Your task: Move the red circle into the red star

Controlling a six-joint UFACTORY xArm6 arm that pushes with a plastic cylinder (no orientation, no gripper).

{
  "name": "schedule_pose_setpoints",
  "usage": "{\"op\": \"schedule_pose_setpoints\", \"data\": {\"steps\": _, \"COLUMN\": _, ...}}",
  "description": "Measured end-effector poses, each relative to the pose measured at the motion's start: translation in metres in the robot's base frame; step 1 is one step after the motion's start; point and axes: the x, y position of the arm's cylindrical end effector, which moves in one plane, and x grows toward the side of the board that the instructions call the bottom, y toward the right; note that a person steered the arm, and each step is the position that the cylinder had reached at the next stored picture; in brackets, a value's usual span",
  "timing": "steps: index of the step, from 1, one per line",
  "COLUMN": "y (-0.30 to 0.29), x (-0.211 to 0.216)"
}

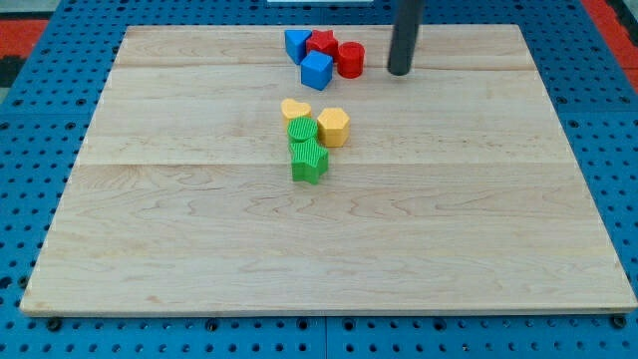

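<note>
The red circle, a short red cylinder block, stands near the top edge of the surface, a little to the view's right of that edge's middle. It touches, or all but touches, the red star block on its left.

The pale wooden surface, a board of glued planks, lies on a blue perforated base and fills most of the view. The dark straight rod comes down from the view's top, and my tip rests on the surface just to the view's right of the red circle, with a narrow strip of bare wood between them. There is no pincer on this arm, so nothing is held; the rod touches no block.

Two blue blocks complete the top cluster: a blue cube just below the red star and against the red circle's lower left, and a second blue block, its shape unclear, at the star's left.

Nearer the middle of the surface, well apart from the top cluster, four blocks sit tightly together: a green star-like block lowest, a second green block above it, a yellow hexagonal block on the right, and a yellow heart nearest the top.
</note>
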Motion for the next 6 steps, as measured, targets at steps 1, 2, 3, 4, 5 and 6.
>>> {"op": "schedule_pose_setpoints", "data": {"steps": 1, "y": -0.024, "x": -0.005}}
{"op": "schedule_pose_setpoints", "data": {"steps": 2, "y": -0.024, "x": -0.018}}
{"op": "schedule_pose_setpoints", "data": {"steps": 3, "y": -0.024, "x": -0.02}}
{"op": "schedule_pose_setpoints", "data": {"steps": 4, "y": -0.025, "x": -0.022}}
{"op": "schedule_pose_setpoints", "data": {"steps": 5, "y": 0.013, "x": -0.022}}
{"op": "schedule_pose_setpoints", "data": {"steps": 6, "y": 0.047, "x": -0.025}}
